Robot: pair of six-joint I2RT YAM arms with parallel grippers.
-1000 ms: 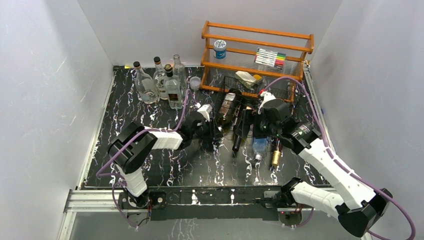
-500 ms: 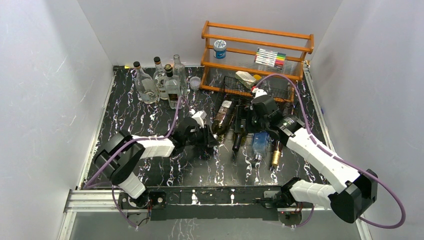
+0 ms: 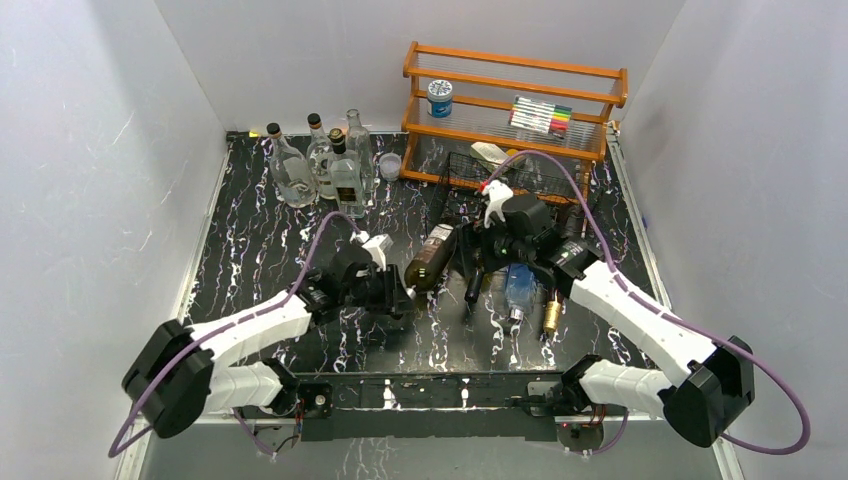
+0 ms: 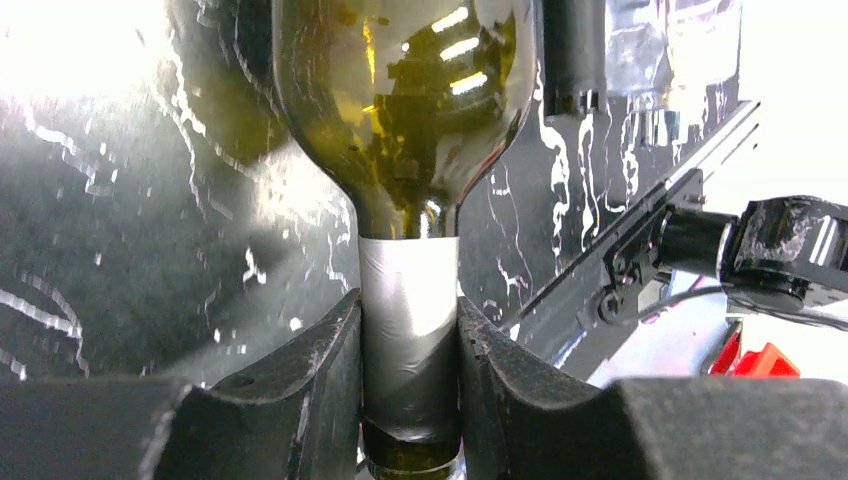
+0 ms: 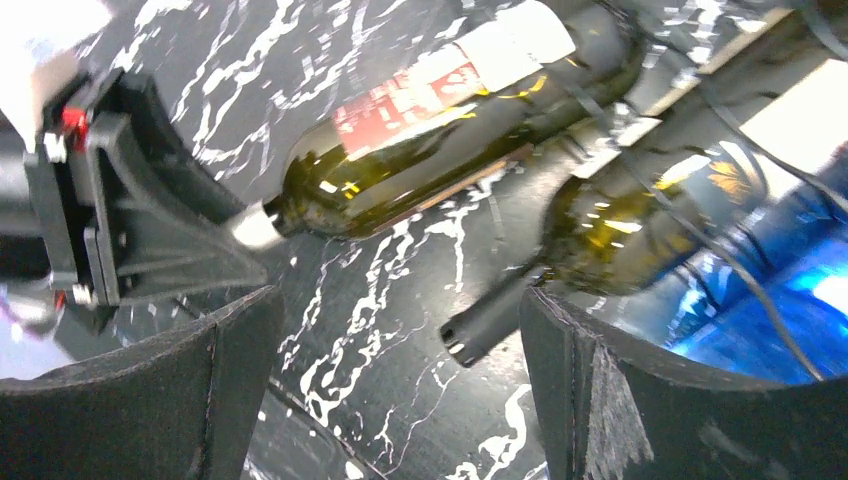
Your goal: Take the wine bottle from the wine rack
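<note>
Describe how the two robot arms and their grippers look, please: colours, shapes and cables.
The left arm and the right arm have white shells with black joints. A purple cable loops along each. The left gripper and the right gripper are black, with thick, matte, wedge-shaped fingers.

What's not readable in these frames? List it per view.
- Left wrist: the green glass wine bottle has its label and base cut off by the top edge, and its mouth by the bottom edge.
- Top external: the slots of the black wire-mesh wine rack are partly covered by the right arm.
- Right wrist: the blue bottle is blurred and cut by the right edge.
</note>
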